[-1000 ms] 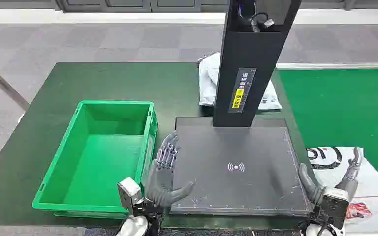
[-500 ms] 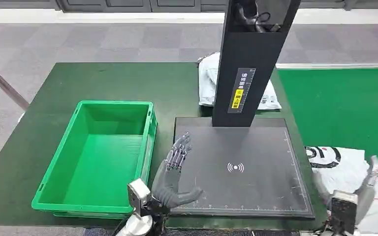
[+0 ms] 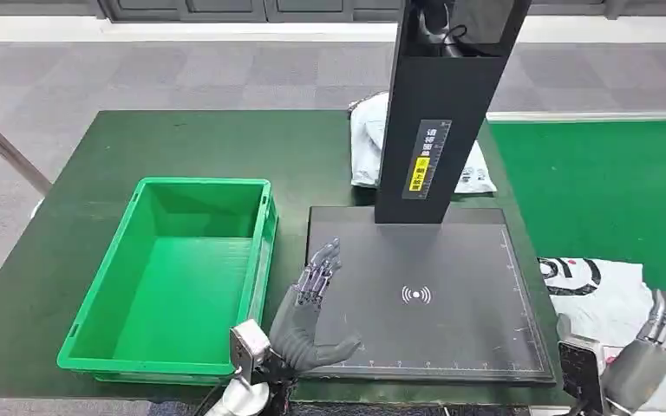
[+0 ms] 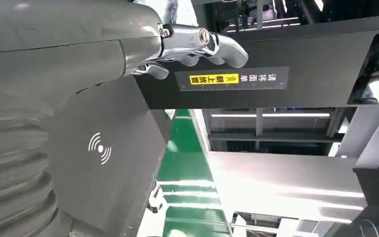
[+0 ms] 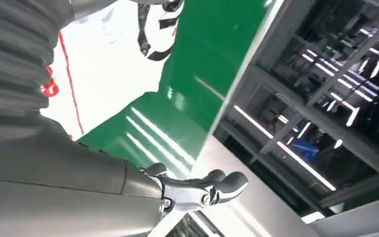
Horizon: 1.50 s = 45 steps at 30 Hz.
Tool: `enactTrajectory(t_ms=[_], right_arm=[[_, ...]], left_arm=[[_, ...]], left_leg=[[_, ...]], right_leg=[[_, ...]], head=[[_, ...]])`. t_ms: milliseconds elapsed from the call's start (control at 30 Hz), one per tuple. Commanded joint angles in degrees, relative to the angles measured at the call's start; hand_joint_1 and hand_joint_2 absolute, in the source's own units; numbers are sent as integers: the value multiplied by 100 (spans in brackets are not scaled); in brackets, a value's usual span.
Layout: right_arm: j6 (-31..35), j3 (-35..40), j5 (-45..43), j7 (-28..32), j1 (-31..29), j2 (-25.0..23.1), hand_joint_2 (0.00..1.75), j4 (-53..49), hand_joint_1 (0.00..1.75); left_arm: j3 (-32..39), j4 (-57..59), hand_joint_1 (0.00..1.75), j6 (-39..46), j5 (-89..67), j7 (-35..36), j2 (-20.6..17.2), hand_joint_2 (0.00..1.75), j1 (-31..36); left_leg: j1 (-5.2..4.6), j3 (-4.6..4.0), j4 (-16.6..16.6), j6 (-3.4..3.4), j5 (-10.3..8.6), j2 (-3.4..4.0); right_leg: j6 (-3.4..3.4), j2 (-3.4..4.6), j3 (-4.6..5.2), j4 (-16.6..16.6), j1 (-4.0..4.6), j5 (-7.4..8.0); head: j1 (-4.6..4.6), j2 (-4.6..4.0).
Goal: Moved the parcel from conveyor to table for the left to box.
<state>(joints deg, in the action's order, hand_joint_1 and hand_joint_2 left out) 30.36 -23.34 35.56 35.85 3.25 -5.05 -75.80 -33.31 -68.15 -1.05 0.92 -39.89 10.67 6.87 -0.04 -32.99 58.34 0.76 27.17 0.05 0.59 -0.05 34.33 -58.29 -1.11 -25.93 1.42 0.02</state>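
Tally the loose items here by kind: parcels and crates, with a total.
Parcels: 2, a white printed parcel on the green conveyor, a grey parcel behind the scanner post.
Crates: 1, the green crate, nothing inside.
Total: 3

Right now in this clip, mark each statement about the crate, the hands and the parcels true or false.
1. The green crate holds a parcel. False: it holds nothing.
2. The left hand lies open over the black scan platform. True.
3. The right hand grips the white parcel. False: its fingers are spread above it.
4. A grey parcel lies behind the black column. True.
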Motion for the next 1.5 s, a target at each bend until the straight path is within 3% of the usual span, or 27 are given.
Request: enactTrajectory(t_ms=[33, 133, 267, 400, 500, 633, 733, 833, 900, 1200, 1500], right_arm=[[120, -811, 674, -480, -573, 507, 175, 1321, 0], [14, -860, 1200, -734, -780, 812, 175, 1581, 0], [-468, -449, 1592, -940, -926, 845, 175, 1927, 0], [-468, -449, 1592, -940, -926, 845, 175, 1927, 0], [-809, 4, 1972, -1070, -1178, 922, 175, 2608, 0], [-389, 448, 2938, -2130, -1752, 1185, 175, 3957, 0], [146, 544, 3476, -2809, -1971, 1355, 175, 4299, 0], [65, 479, 3652, -3155, -2204, 1461, 175, 4506, 0], [-319, 470, 3805, -3420, -2292, 1537, 175, 4724, 0], [-332, 458, 3816, -3447, -2288, 1540, 175, 4754, 0], [-387, 467, 3972, -3740, -2319, 1556, 175, 4819, 0]], left_arm=[[2, 218, 0, -37, -37, -11, -178, 175, 67], [43, 134, 0, -29, -32, -11, -183, 175, 0], [40, 155, 0, -50, -47, -11, -183, 175, -21], [40, 155, 0, -50, -47, -11, -183, 175, -21], [9, 238, 0, -107, -28, -11, -156, 175, 70], [22, 118, 0, -99, -65, -4, -149, 175, -26], [48, -55, 0, -79, -165, 110, -141, 175, -90], [83, -81, 0, -55, -190, 252, -115, 175, -7], [91, 1, 0, -47, -192, 256, -117, 175, 55], [95, 36, 0, -46, -192, 256, -118, 175, 68], [89, 39, 0, -44, -192, 257, -112, 175, 59]], left_leg=[[10, 17, -18, 1, -5, -5], [2, 14, -12, -2, -3, -2], [3, 12, -12, -1, 0, 12], [4, 9, -13, -1, 0, 8], [7, 14, -15, -2, -1, 5], [13, 21, -21, -5, 0, 42], [5, 6, -11, -6, -2, 25], [12, 14, -13, -10, -7, 15], [10, 15, -7, -11, -9, 2], [5, -20, 1, -15, -5, 10], [8, 11, 2, -17, -8, 4]], right_leg=[[-6, -4, -24, 27, 11, 7], [-1, -2, -15, 15, 3, 4], [-2, 11, -15, 18, 4, 8], [-6, 6, -15, 16, 4, 7], [-8, -2, -18, 21, 8, 8], [-6, 37, -22, 33, 15, 21], [-2, 23, -8, 16, 6, 14], [-4, 13, -21, 28, 15, 17], [-1, -1, -28, 23, 12, 14], [5, 7, -27, 16, 6, 19], [8, 1, -25, 20, 10, 18]], head=[[0, 0], [0, 0], [2, 0], [0, 0], [0, 0], [0, 0], [0, 0], [0, 0], [2, 0], [2, 0], [0, 0]])
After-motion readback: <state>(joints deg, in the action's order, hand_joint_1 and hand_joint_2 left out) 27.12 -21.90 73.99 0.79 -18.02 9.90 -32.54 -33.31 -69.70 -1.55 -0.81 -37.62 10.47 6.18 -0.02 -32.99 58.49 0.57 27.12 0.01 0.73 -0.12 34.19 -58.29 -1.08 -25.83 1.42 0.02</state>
